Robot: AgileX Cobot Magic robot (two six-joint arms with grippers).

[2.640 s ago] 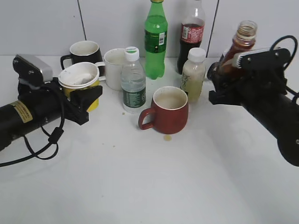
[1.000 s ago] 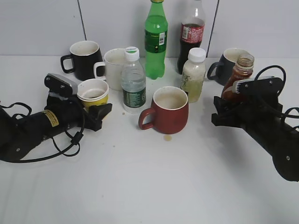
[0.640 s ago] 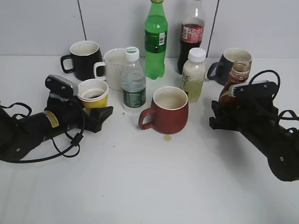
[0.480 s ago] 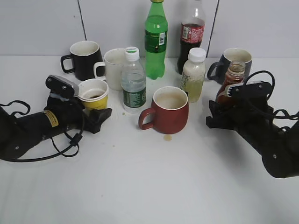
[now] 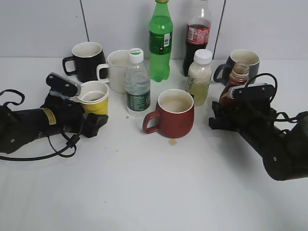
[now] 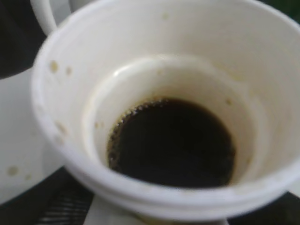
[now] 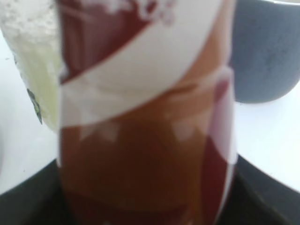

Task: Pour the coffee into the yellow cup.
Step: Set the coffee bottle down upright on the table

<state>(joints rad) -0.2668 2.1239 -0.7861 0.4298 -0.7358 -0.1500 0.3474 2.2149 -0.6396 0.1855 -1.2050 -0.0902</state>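
Observation:
The yellow cup (image 5: 95, 103) stands at the left, upright, with my left gripper (image 5: 93, 114) open at its lower part. In the left wrist view the cup's white inside (image 6: 154, 33) fills the frame, with dark coffee (image 6: 171, 140) in its bottom. The capless brown coffee bottle (image 5: 237, 81) stands upright at the right, in front of a dark grey mug. My right gripper (image 5: 225, 114) is shut on its lower body. In the right wrist view the bottle's red-brown label with white swoosh (image 7: 145, 117) fills the frame.
A red mug (image 5: 173, 115) stands in the middle, above a small spill spot (image 5: 172, 142). Behind are a water bottle (image 5: 137, 86), green bottle (image 5: 160, 41), cola bottle (image 5: 198, 33), pale drink bottle (image 5: 199, 77), black mug (image 5: 87, 60), white mug (image 5: 117, 70) and the dark grey mug (image 5: 242, 58).
Both arms have come down from raised positions. The cup now sits low at the left and has shifted slightly right. The upright bottle has moved down and a little left.

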